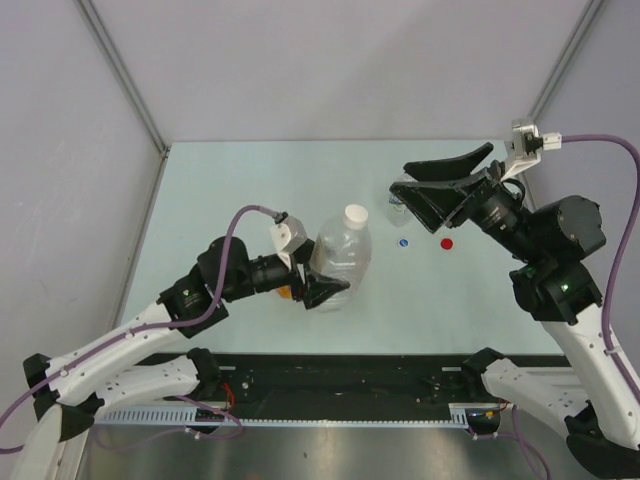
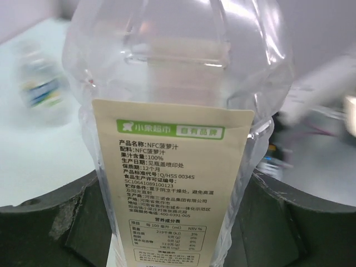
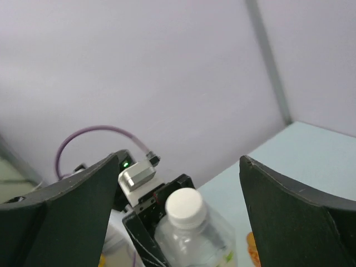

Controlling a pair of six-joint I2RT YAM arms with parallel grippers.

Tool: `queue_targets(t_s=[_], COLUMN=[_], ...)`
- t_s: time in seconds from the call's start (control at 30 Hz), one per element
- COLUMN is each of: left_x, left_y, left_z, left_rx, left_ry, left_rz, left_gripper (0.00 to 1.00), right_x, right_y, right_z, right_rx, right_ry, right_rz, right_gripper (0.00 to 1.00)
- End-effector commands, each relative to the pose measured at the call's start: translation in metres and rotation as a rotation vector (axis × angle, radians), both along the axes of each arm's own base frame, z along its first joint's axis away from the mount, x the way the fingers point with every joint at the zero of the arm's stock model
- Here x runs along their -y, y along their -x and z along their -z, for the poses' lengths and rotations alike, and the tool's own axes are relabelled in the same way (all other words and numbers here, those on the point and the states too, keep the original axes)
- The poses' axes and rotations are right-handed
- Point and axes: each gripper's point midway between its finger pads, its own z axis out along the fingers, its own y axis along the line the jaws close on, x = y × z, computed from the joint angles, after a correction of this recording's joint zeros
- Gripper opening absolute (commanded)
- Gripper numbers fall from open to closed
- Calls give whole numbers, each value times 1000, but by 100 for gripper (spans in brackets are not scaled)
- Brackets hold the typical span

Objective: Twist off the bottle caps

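While the left gripper clamps the large bottle low on its body, that bottle is held upright in the air above the middle of the table, and its white cap sits screwed on the neck. The left wrist view shows the two dark fingers pressed against either side of the clear plastic, with the cream label and its green band facing the camera.

Three caps can be counted. One is the white one on the large bottle. The other two lie loose on the table to that bottle's right: a blue cap and a red cap, near each other but apart.

Two bottles show. Besides the large one, a small bottle stands farther back, beyond the blue cap, partly hidden under the right gripper; the left wrist view catches it as a blur with a blue label. Whether its neck carries a cap I cannot tell.

The right gripper hangs above the table with its jaws spread wide and nothing between them, well apart from the large bottle. From its wrist camera the white cap appears low in the gap between its two fingers.
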Motion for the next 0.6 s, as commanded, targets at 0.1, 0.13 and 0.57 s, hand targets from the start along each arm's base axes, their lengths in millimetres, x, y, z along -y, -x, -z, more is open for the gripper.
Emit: queue_targets(t_s=[0.1, 0.13, 0.57], left_x=[-64, -72, -69], left_y=[-101, -106, -105], left_z=[15, 15, 24], left_rx=[56, 65, 194], left_ry=[-214, -223, -357], left_rz=[-678, -739, -819], left_gripper=[0, 0, 0], right_x=[-2, -2, -35], right_y=[-53, -59, -76], right_z=[58, 62, 92], right_rx=[-234, -250, -324], right_ry=[203, 214, 288], right_rz=[374, 421, 437], right_gripper=[89, 88, 82])
